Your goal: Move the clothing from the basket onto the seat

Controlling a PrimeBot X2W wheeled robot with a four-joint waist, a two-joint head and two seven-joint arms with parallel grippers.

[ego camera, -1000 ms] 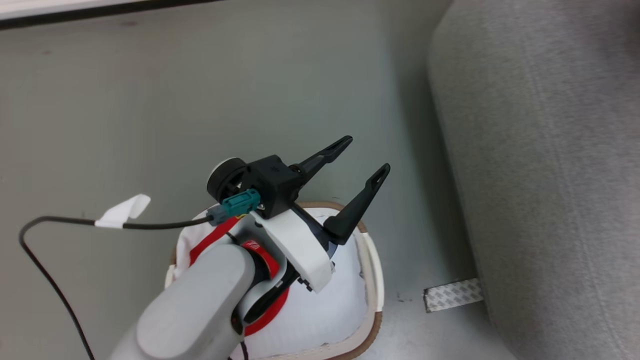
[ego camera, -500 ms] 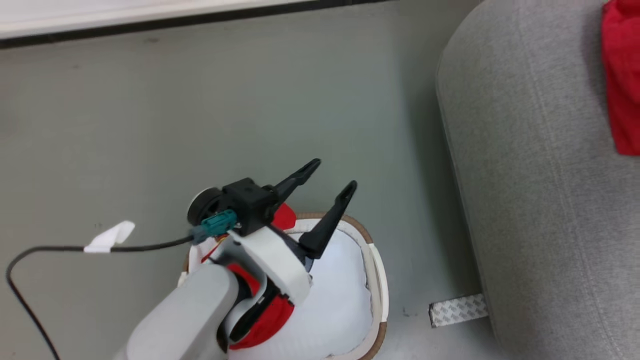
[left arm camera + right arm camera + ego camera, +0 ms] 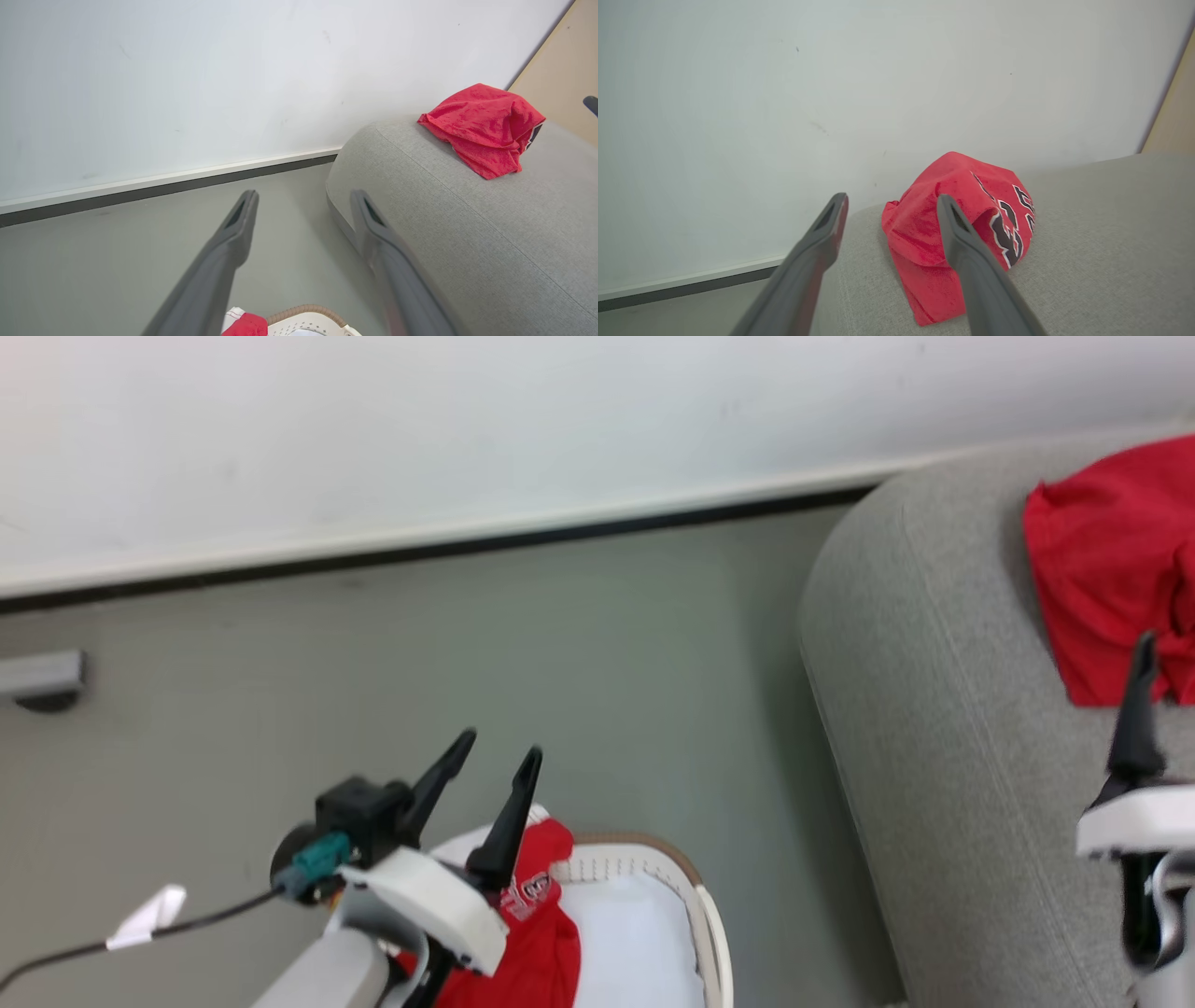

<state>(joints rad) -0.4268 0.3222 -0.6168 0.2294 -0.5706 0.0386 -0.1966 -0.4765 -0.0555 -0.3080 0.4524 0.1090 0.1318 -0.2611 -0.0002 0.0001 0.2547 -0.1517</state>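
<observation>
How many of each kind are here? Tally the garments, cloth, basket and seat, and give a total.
Red garments: 2, the numbered garment and the lettered garment
White cloth: 1
Basket: 1
Seat: 1
Total: 5

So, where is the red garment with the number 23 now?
In the right wrist view, the red garment lies crumpled on the grey seat, near the white wall, just beyond the open jaws of the right gripper.
</observation>
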